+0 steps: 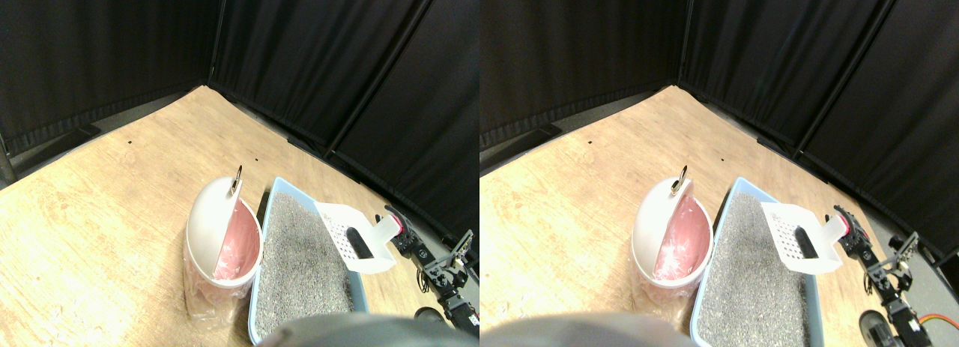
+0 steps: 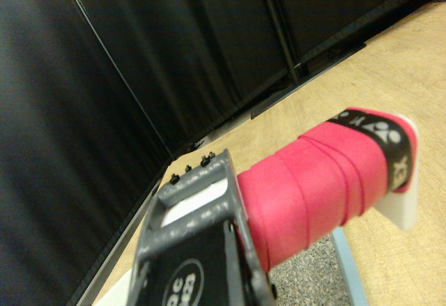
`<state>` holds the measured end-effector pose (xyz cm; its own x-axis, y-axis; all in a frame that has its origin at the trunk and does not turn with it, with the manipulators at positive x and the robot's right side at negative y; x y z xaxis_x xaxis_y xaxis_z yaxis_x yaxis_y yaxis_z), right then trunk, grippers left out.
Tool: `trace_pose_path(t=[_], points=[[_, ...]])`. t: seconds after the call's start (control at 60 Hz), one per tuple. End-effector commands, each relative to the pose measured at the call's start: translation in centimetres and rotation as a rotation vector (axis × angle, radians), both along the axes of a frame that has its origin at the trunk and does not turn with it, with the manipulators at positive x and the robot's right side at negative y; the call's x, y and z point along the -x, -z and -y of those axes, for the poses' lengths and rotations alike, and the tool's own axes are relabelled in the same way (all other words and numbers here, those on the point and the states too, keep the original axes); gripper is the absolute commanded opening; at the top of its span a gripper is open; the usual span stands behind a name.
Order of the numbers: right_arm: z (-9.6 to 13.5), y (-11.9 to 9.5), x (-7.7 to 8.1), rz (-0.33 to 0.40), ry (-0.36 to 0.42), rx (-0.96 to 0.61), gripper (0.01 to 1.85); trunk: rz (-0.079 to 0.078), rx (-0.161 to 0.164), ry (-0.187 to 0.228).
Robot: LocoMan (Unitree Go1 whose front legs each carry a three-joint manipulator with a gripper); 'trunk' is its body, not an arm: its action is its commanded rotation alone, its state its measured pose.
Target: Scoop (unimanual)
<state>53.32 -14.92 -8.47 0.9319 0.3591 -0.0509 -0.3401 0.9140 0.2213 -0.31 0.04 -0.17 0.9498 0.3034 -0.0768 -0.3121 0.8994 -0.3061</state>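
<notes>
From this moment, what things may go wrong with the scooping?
1. The dark lump lies loose in the raised white scoop; tilting may drop it back onto the litter.
2. The bin opening is half covered by its lid, so the dump may miss.

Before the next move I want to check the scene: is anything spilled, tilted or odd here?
No spill shows on the floor. The bin has its swing lid tipped open, so the pink liner shows. The white scoop hangs tilted above the litter tray, with a dark lump in it. Nothing looks damaged.
</notes>
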Motion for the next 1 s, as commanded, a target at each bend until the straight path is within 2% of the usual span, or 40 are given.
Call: trace_pose_path(t=[0.017,0.167,0.4,0.55,0.767,0.883,0.9,1.0], points=[[-0.8,-0.9,-0.4,0.035,-0.059,-0.009,0.06,-0.017,0.012,-0.036],[-2.4,-1.2,-0.9,0.04,-0.101,0.033,0.06,-0.024,0.03,-0.069],[-4.5,-1.6,-1.8,0.007,-0.176,0.053,0.06,-0.032,0.057,-0.114],[-5.7,-1.8,-2.4,-0.002,-0.221,0.084,0.06,-0.038,0.069,-0.131],[-7.3,-1.9,-3.1,-0.039,-0.236,0.139,0.06,-0.046,0.079,-0.146],[-8.0,-2.0,-3.3,-0.015,-0.278,0.189,0.06,-0.046,0.079,-0.146],[-8.2,-2.0,-3.3,-0.008,-0.282,0.195,0.06,-0.046,0.086,-0.161],[-8.9,-2.2,-3.4,0.01,-0.289,0.22,0.06,-0.046,0.089,-0.166]])
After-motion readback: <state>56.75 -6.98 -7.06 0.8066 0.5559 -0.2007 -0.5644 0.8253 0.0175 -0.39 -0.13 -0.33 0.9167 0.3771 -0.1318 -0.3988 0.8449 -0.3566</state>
